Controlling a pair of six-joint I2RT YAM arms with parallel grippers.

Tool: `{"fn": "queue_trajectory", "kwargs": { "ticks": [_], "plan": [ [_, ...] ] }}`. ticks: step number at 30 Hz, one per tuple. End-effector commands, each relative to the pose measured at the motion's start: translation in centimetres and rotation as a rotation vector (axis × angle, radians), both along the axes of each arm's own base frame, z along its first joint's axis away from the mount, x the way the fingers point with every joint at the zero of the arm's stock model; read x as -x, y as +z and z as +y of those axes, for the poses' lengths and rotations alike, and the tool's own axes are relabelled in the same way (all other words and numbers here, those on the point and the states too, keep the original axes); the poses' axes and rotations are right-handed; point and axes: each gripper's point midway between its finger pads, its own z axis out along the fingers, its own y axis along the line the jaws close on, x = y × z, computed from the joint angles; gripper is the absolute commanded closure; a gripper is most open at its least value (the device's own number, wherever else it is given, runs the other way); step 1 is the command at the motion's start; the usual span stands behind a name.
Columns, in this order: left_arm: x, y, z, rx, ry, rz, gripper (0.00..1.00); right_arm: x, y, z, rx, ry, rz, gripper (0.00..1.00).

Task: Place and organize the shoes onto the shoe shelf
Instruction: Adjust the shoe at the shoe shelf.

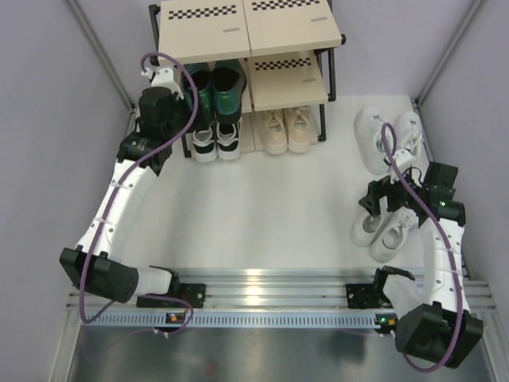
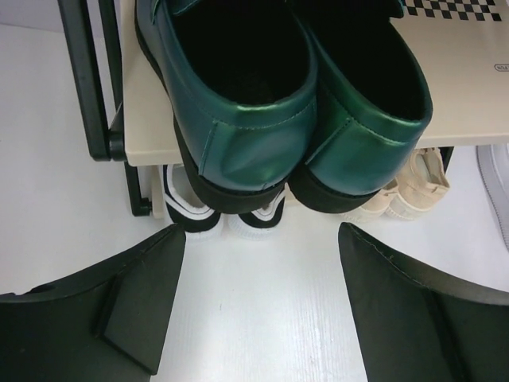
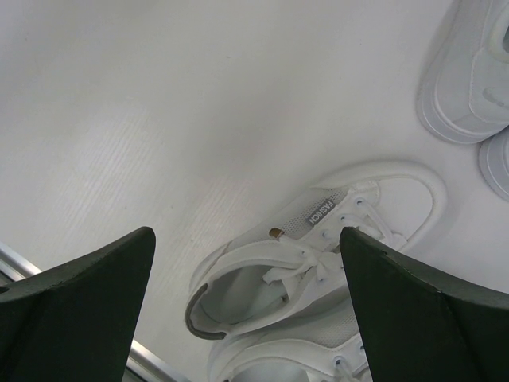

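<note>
Left hand (image 2: 261, 235) spread | green shoes (image 2: 238, 151) — heels facing it, toes into shelf (image 2: 469, 107)

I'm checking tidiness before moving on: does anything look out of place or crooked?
The green shoes sit with heels hanging past their board's front edge. Two white pairs are on the table right of the shelf: the far pair and the near pair, which lies angled, not lined up.
</note>
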Motion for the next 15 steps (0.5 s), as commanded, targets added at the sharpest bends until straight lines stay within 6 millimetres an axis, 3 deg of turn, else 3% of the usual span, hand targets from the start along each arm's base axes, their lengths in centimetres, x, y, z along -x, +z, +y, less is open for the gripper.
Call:
{"fn": "queue_trajectory", "kwargs": {
  "ticks": [1, 6, 10, 15],
  "plan": [
    [-1.4, 2.1, -0.6, 0.011, -0.034, -0.06, 0.17, -0.7, 1.0, -0.1, -0.004, 0.01, -0.065, 0.0],
    [-3.2, 0.9, -0.1, -0.036, -0.003, -0.04, 0.17, -0.7, 1.1, -0.1, -0.002, 0.011, -0.069, 0.01],
    [-4.4, 1.0, 0.7, -0.074, 0.044, -0.055, 0.17, -0.7, 1.0, 0.0, -0.004, 0.012, -0.065, 0.01],
    [-5.3, 0.9, 0.1, -0.075, 0.02, -0.052, 0.17, -0.7, 1.0, 0.0, -0.004, 0.014, -0.067, 0.01]
  ]
}}
